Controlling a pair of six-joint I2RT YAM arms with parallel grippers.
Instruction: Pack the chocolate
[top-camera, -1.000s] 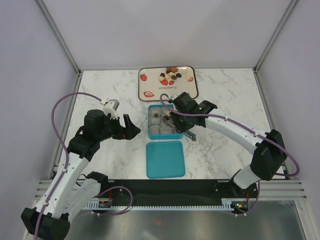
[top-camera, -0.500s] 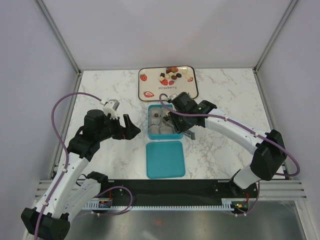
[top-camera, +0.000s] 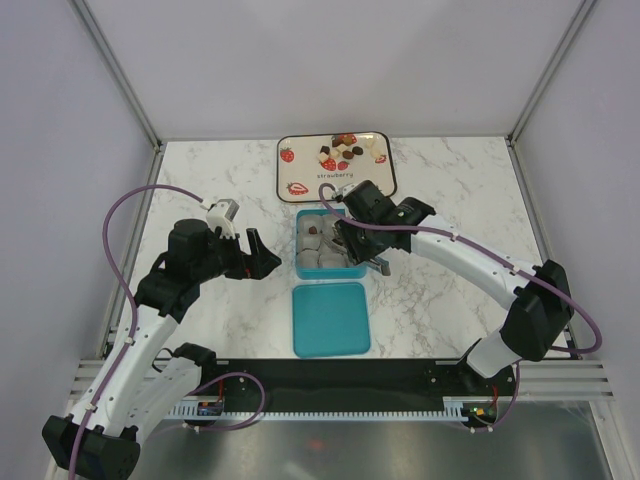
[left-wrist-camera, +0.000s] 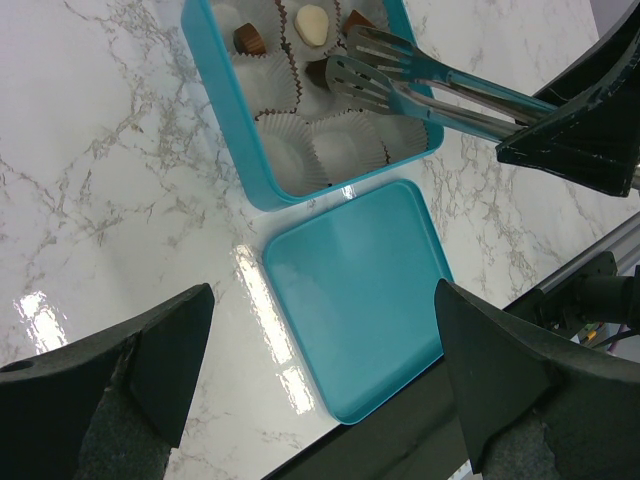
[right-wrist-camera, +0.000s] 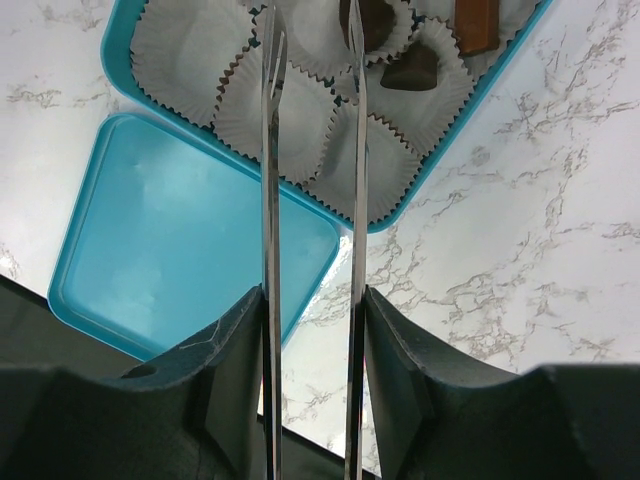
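Top external: chocolate (top-camera: 342, 150) lies on a tray (top-camera: 372, 181) lettered "strawberry"

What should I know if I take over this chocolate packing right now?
Left gripper: open, empty, left of the teal box.
Right gripper: shut on tongs, blades apart, heads over the filled cups.
Done: a few chocolates sit in liner cups; the cups nearest the lid are empty.
Left: more chocolates wait on the strawberry tray; the lid lies off, in front of the box.
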